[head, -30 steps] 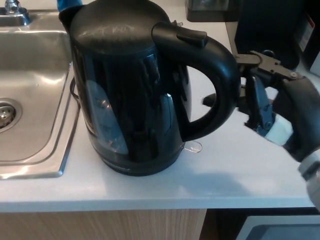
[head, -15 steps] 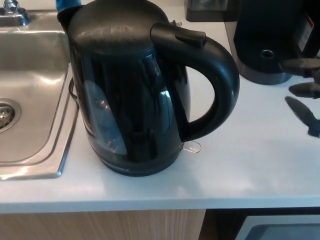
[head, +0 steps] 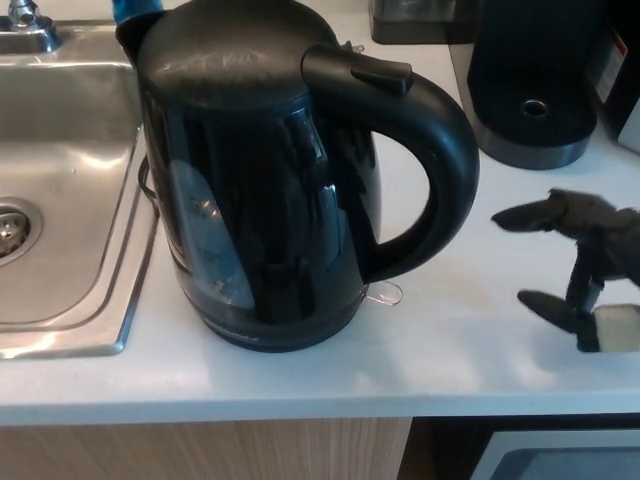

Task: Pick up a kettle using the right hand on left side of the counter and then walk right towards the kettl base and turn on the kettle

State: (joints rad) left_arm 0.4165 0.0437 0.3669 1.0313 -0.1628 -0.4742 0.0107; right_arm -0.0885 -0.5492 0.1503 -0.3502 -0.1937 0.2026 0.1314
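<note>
head view, right hand (head: 580, 270) cropped at edge, kettle (head: 270, 180) unheld

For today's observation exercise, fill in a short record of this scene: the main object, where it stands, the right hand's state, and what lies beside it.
Main object: black kettle, upright
Stands on: white counter, handle toward the right
Right hand: open, apart from the handle, holding nothing
Left hand: not in view
To the left: steel sink
Behind right: round black base
</note>
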